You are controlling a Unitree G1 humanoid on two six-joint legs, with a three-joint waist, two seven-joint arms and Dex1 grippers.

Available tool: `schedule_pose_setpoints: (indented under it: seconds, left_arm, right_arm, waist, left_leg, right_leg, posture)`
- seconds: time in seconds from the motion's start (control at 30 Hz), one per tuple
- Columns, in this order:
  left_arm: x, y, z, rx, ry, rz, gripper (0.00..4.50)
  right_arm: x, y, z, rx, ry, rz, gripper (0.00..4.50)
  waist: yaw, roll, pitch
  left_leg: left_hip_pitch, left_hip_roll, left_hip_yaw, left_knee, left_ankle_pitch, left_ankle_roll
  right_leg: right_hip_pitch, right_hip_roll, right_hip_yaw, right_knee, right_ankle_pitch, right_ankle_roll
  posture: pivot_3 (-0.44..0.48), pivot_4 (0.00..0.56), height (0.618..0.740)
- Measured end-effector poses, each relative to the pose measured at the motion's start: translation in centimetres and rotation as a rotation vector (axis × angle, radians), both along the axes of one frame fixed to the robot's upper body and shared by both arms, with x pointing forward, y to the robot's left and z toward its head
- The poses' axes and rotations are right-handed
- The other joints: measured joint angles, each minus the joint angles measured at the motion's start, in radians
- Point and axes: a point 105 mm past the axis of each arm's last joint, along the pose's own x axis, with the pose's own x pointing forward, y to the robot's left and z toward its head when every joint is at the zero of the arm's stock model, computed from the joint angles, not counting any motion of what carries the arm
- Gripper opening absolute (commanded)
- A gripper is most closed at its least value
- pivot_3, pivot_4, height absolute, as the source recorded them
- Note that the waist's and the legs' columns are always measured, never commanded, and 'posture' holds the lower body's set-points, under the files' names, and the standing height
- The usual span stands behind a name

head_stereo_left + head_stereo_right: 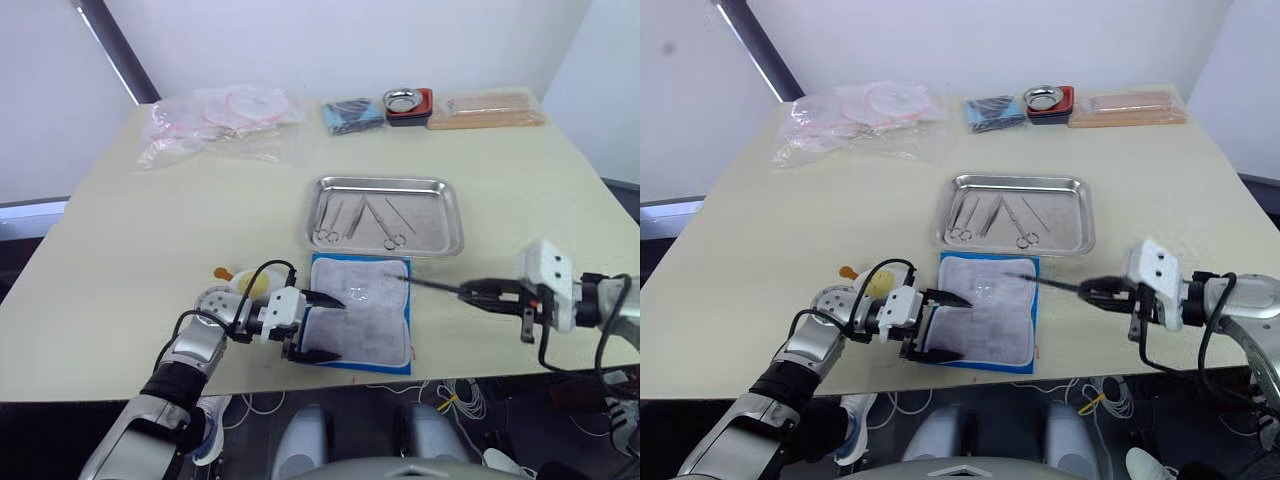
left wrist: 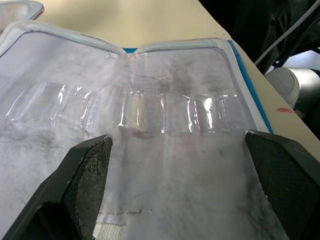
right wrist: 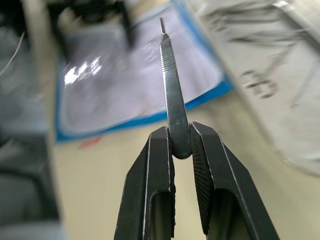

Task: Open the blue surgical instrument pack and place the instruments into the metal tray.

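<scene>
Two jaws differ: your right gripper [image 3: 180, 142] clamps a slim instrument [image 3: 172, 95]; your left gripper [image 1: 318, 327] gapes over the opened blue surgical instrument pack [image 1: 375, 325]. Metal tray [image 1: 451, 222] sits just beyond both, holding other instruments [image 1: 362, 220].

Bright, even light; glare on plastic sleeves [image 2: 135, 107]; right wrist bkgd motion-blurred.

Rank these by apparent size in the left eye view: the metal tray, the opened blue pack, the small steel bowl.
1. Metal tray.
2. Blue surgical instrument pack: close to the tray in area and nearer the camera, so this order is unsure.
3. Small steel bowl: clearly smallest.
</scene>
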Motion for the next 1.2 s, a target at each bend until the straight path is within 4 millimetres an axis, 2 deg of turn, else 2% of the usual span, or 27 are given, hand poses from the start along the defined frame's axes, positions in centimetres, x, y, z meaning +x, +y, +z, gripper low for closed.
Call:
schedule_pose_setpoints:
  seconds: [0.2, 0.33, 0.47, 0.77, 1.07, 1.2]
  left_arm:
    - [0.0, 0.0, 0.0, 0.001, 0.006, 0.001, 4.5]
    - [-0.1, 0.0, 0.0, 0.002, 0.009, 0.003, 4.5]
    - [-0.2, 0.1, 0.0, 0.005, 0.009, 0.004, 4.5]
    - [-0.3, 0.0, 0.0, -0.001, 0.005, 0.007, 4.5]
    - [-0.3, 0.2, 0.0, -0.004, 0.005, 0.024, 4.5]
    - [-0.4, 0.2, 0.0, -0.004, 0.005, 0.022, 4.5]
  right_arm:
    - [3.8, -0.3, 0.4, 0.108, 0.024, -0.234, 0.04]
    - [5.6, -0.6, 0.6, 0.139, 0.034, -0.346, 0.04]
    - [8.3, 0.1, -0.1, 0.16, 0.065, -0.494, 0.04]
    - [10.5, 1.2, -3.1, 0.123, 0.138, -0.664, 0.04]
    - [12.0, 2.8, -3.3, 0.119, 0.205, -0.741, 0.04]
    - [12.4, 3.3, -4.0, 0.112, 0.254, -0.764, 0.04]
  waist:
    - [0.002, 0.002, 0.0]
    - [-0.001, 0.003, 0.0]
    - [-0.004, 0.005, 0.0]
    - [-0.004, 0.008, -0.002]
    - [-0.007, 0.011, -0.003]
    - [-0.007, 0.011, -0.003]
  left_leg:
    - [-0.001, -0.001, 0.0, -0.001, 0.0, 0.0]
    - [-0.001, -0.001, 0.0, -0.001, 0.0, 0.0]
    - [-0.001, -0.001, 0.0, -0.003, 0.0, 0.0]
    - [-0.001, -0.002, 0.001, -0.004, 0.0, 0.0]
    - [0.0, -0.002, 0.0, -0.004, 0.0, 0.001]
    - [0.0, -0.002, 0.001, -0.004, 0.0, 0.001]
  right_leg:
    - [0.0, 0.0, 0.001, 0.0, 0.0, 0.0]
    - [0.0, 0.0, 0.001, 0.0, 0.0, 0.0]
    - [0.0, 0.001, 0.002, 0.0, 0.0, 0.0]
    - [-0.001, 0.0, 0.004, 0.0, 0.0, 0.0]
    - [0.0, 0.001, 0.004, 0.001, 0.0, 0.0]
    - [0.0, 0.001, 0.005, 0.001, 0.0, 0.0]
  posture:
    - [0.0, 0.15, 0.74]
    - [0.0, 0.15, 0.74]
    - [0.0, 0.15, 0.74]
    - [0.0, 0.15, 0.74]
    - [0.0, 0.15, 0.74]
    - [0.0, 0.15, 0.74]
